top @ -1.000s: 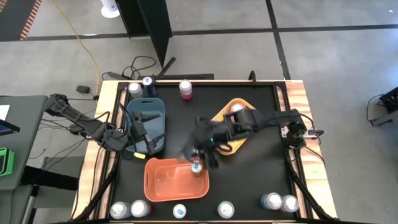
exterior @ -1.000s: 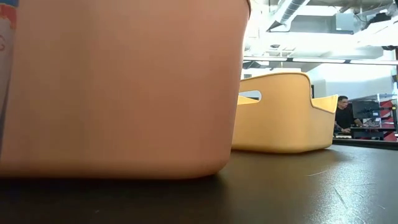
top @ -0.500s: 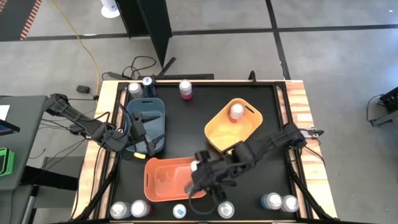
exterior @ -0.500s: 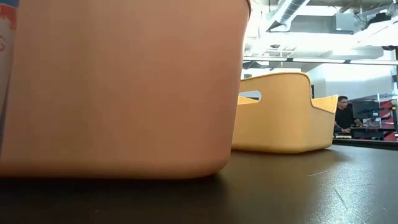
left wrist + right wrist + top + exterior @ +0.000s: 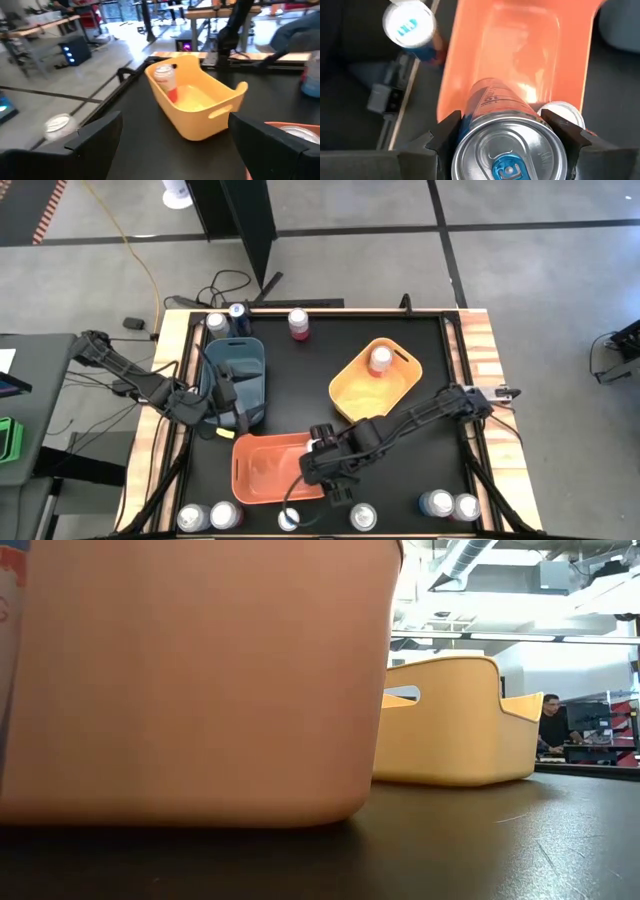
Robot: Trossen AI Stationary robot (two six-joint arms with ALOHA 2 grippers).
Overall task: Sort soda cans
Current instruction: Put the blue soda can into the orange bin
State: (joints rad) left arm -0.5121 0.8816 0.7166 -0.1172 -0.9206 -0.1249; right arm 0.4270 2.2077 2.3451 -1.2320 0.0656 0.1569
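Note:
My right gripper (image 5: 318,465) is over the right part of the orange bin (image 5: 262,475) and is shut on a soda can with a silver top and blue tab (image 5: 507,160). A second can (image 5: 561,113) stands inside that bin. My left gripper (image 5: 235,395) is open and empty by the blue bin (image 5: 238,360); its fingers (image 5: 100,135) stand wide apart. A pink can (image 5: 380,360) stands in the yellow bin (image 5: 350,395). Several cans stand along the near edge, among them one with a blue-white top (image 5: 409,25). Three cans stand at the far edge, one of them pink (image 5: 298,323). My right gripper pinches the can's side wall just below its top rim (image 5: 462,145) between its two fingers (image 5: 445,135), one on each side. The fingers come from above, pointing down. The can stands upright, top toward the wrist, over the orange bin; its bottom is hidden by the can itself.
In the low view the orange bin's wall (image 5: 190,680) fills the near ground, with the yellow bin (image 5: 455,725) behind it. A person (image 5: 552,725) is in the room beyond. Bare black table top lies between the bins and the right edge (image 5: 430,450).
My right gripper has gone from beside the yellow bin toward the table's near edge and a little left, and now stands over the orange bin's right part. The bins and standing cans have kept their places.

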